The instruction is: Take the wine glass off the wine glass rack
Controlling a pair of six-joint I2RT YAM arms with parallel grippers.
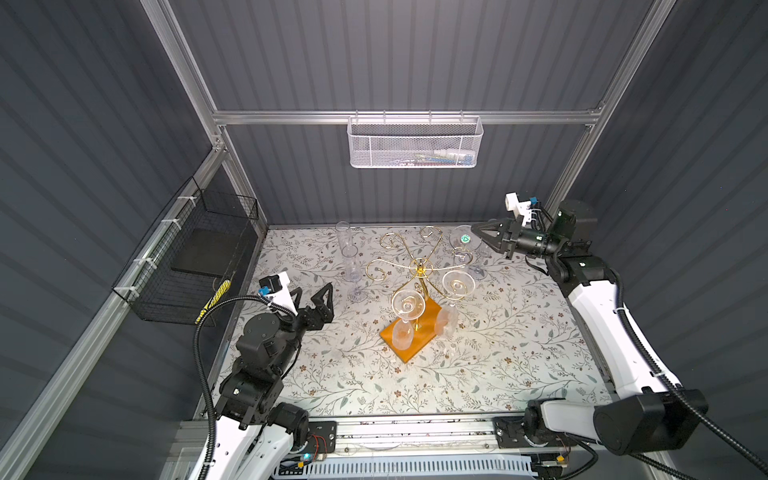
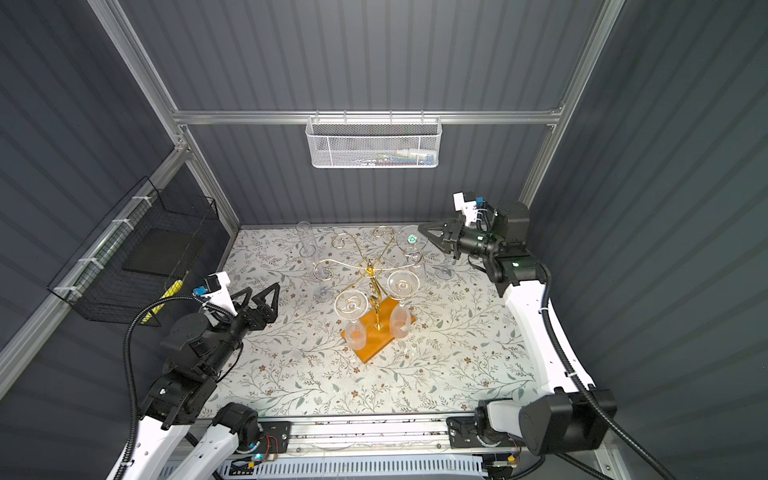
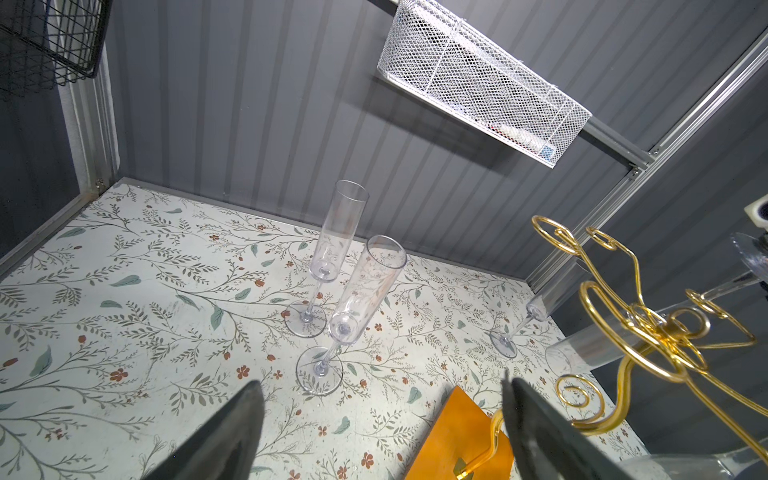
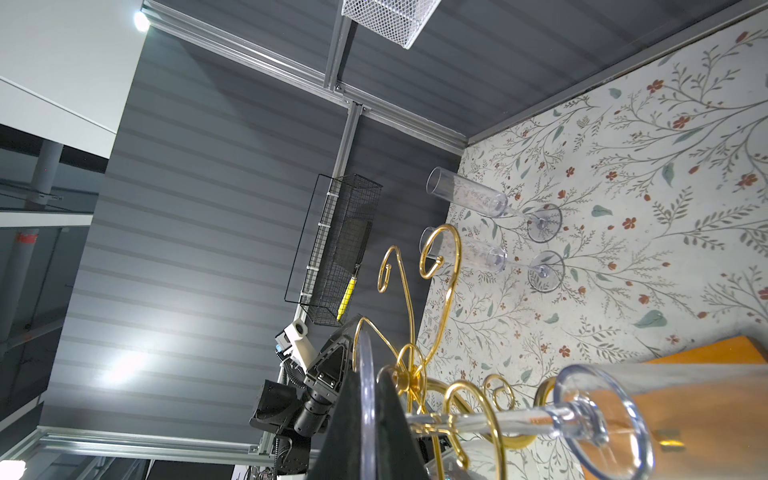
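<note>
The gold wire wine glass rack (image 1: pixel 422 266) (image 2: pixel 370 266) stands mid-table on its orange wooden base (image 1: pixel 419 347). At its back right arm my right gripper (image 1: pixel 474 231) (image 4: pixel 370 357) is shut on the thin round foot of a clear wine glass (image 1: pixel 460 241) (image 2: pixel 409 239). That glass's stem (image 4: pixel 519 419) still runs through a gold curl, and its bowl (image 3: pixel 590 353) slopes downward. Two more glasses (image 1: pixel 407 307) (image 1: pixel 457 284) hang upside down on the front arms. My left gripper (image 1: pixel 315 287) (image 3: pixel 380 384) hovers open and empty left of the rack.
Two tall flutes (image 1: pixel 345 241) (image 1: pixel 354 274) stand at the back left of the floral table, and a third flute (image 3: pixel 536 307) stands at the back right near the held glass. A black wire basket (image 1: pixel 187 257) hangs on the left wall and a white mesh basket (image 1: pixel 415 143) on the back wall.
</note>
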